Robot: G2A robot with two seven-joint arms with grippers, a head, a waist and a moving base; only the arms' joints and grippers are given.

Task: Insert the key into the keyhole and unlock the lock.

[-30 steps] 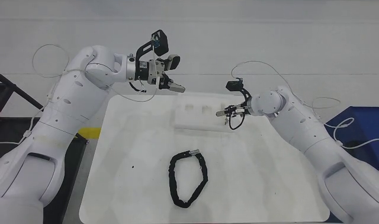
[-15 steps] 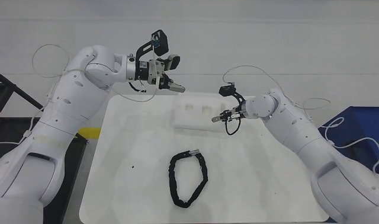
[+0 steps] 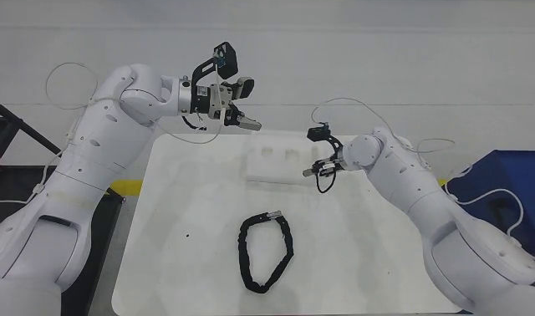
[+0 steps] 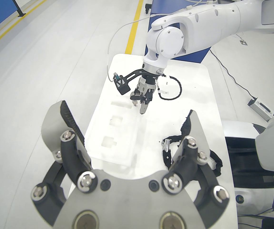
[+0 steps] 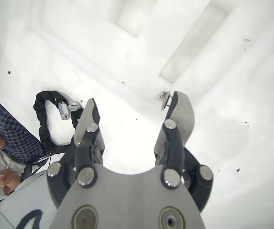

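The key (image 5: pixel 163 99) is small and silver and lies on the white foam tray (image 5: pixel 103 36), just beside one fingertip of my open right gripper (image 5: pixel 134 103). That gripper (image 3: pixel 309 172) hovers low at the tray's (image 3: pixel 276 165) right end with nothing between its fingers. The black chain lock (image 3: pixel 266 251) lies in a loop at the middle of the table, its silver cylinder (image 5: pixel 64 113) with the keyhole at the top of the loop. My left gripper (image 3: pixel 251 124) is open and empty, raised above the table's back left edge; the left wrist view shows the right gripper above the tray (image 4: pixel 118 129), and the lock (image 4: pixel 167 145).
The foam tray has three shallow recesses (image 5: pixel 137 13). The white table (image 3: pixel 376 257) has bare room to the right of and in front of the chain. Blue equipment (image 3: pixel 501 182) stands on the floor at the right.
My right gripper has shifted a little to the left and toward the table's front at the tray's right end. The left arm has stayed still.
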